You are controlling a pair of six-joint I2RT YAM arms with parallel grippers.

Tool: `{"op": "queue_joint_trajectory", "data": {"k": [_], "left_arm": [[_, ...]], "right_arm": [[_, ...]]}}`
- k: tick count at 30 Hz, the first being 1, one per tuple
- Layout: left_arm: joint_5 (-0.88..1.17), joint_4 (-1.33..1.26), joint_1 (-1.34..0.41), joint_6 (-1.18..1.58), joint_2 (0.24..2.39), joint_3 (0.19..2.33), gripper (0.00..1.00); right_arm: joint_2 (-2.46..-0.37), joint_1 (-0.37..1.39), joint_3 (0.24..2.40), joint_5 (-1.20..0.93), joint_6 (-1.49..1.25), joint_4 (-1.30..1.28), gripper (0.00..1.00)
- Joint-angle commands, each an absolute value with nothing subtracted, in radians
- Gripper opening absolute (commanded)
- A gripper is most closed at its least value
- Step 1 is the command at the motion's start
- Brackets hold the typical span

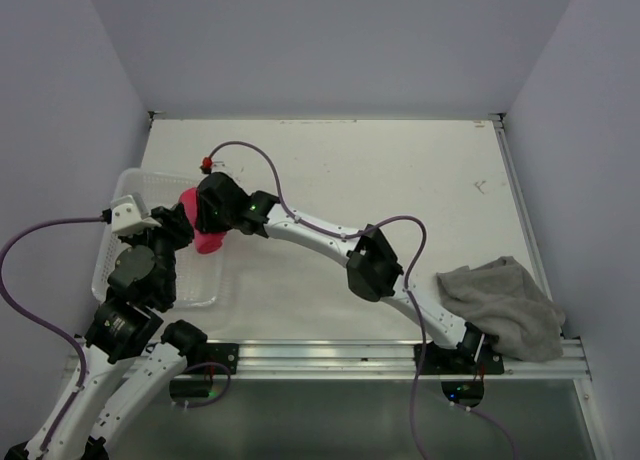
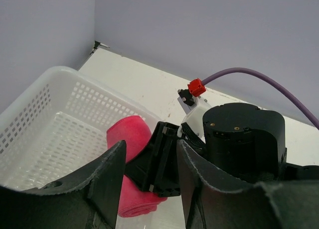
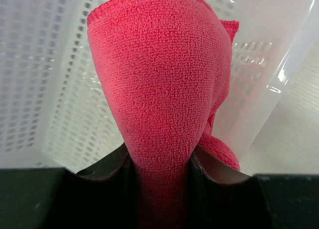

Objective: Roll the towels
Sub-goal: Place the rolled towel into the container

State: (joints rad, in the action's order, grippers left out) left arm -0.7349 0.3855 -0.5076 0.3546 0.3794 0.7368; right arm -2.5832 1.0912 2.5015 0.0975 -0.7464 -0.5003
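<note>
Basket [image 2: 55, 119] wall beside pink towel [image 3: 159, 89] | right gripper [image 3: 160, 162] clamping | grey towel [image 1: 505, 305] apart

There are two towels in total: one pink towel [image 1: 205, 242] at 9 o'clock and one grey towel [image 1: 505, 305] at 4 o'clock. There is one white basket [image 1: 195, 290]. The arms are two: left arm [image 1: 135, 270], right arm [image 1: 375, 265].

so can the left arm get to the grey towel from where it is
Probably not: the grey towel lies at the far right near edge, by the right arm's base, and the right arm stretches across between, its gripper shut on the pink towel.
</note>
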Motion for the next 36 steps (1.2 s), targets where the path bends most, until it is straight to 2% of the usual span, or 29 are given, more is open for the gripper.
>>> {"op": "queue_joint_trajectory", "data": {"k": [1, 18, 30, 36], "left_arm": [[-0.755, 0.359, -0.515, 0.339, 0.371, 0.729, 0.5], [-0.746, 0.361, -0.515, 0.342, 0.376, 0.729, 0.53], [-0.739, 0.36, -0.52, 0.339, 0.376, 0.727, 0.53], [-0.736, 0.359, -0.523, 0.337, 0.377, 0.727, 0.54]], "right_arm": [[-2.478, 1.094, 2.479, 0.21, -0.678, -0.612, 0.0], [-2.418, 1.097, 2.533, 0.376, -0.65, -0.861, 0.0], [-2.373, 1.103, 2.441, 0.132, -0.663, -0.502, 0.0], [-2.457, 1.1, 2.477, 0.094, -0.683, -0.486, 0.0]]}}
